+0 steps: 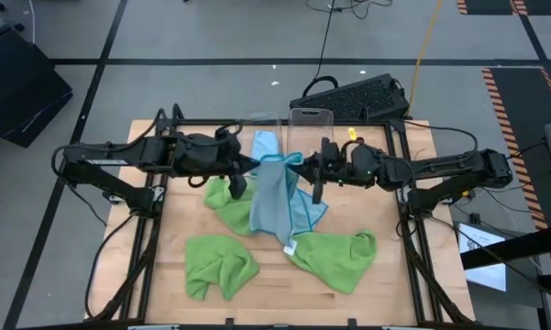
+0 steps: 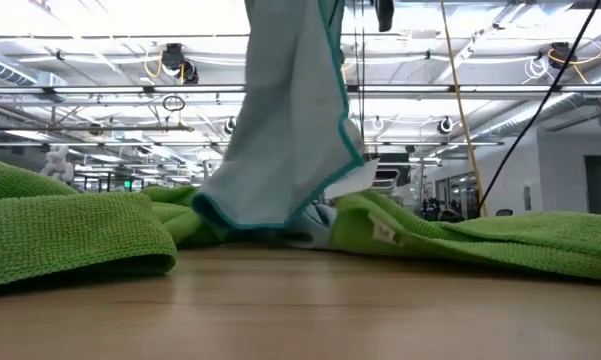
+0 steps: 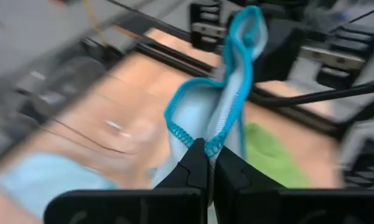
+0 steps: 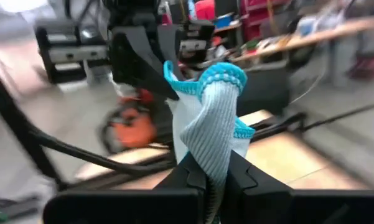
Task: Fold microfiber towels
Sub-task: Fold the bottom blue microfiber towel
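A light blue towel (image 2: 285, 120) with a teal hem is hanging down from above the picture's top, its lower end reaching the wooden surface (image 2: 300, 310). Lime green towels are lying crumpled on either side, one left (image 2: 70, 230), one right (image 2: 480, 240).

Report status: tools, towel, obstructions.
Left tool and right tool both shut on blue towel, lifted mid-table. Green towels lie beneath. Nothing blocking.

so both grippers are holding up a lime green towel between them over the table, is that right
Not quite: the towel held up is light blue, not lime green. The high view shows the left gripper and right gripper both shut on it; the green towels lie on the table.
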`<state>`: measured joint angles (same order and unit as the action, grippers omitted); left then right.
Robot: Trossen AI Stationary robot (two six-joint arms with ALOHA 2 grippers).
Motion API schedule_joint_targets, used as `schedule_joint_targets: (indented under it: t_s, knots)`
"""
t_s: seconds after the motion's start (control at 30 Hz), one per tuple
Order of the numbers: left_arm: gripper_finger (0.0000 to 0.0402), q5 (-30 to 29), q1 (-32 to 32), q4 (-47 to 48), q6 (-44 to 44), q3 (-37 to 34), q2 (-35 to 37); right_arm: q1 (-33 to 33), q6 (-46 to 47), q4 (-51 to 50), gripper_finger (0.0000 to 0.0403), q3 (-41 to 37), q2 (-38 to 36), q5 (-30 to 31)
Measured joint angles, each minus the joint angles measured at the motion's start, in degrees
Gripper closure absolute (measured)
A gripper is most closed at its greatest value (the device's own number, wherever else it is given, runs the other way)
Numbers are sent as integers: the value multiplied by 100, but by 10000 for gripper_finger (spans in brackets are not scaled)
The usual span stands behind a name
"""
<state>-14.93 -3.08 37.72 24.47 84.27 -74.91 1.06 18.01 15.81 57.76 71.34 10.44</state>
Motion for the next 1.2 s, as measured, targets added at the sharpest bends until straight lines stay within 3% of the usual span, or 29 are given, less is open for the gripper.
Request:
schedule_joint_targets:
  t_s: [0.17, 0.33, 0.63, 0.8, 0.97, 1.07, 1.2]
  knots:
    - [398, 676, -262, -68, 591, 9, 6, 304, 1505, -23, 398, -2, -212, -155]
    - [398, 864, -668, -81, 566, 11, 0, 770, 2291, -34, 398, -2, -239, -122]
    - [398, 910, -1222, -123, 289, 11, -35, 1769, 2974, -127, 399, 6, -226, 1062]
    - [398, 1415, -1464, -483, 602, 11, -35, 2116, 3559, -33, 399, 11, -226, 1169]
    - [398, 1812, -1709, -1062, 782, 9, -147, 2304, 4184, -99, 399, 24, -200, 390]
    - [398, 1599, -1773, -859, 713, 9, -308, 2309, 4273, -547, 399, 24, -206, -120]
    - [398, 1222, -1733, -367, 603, -25, -746, 2230, 3965, -1785, 399, 23, -289, -312]
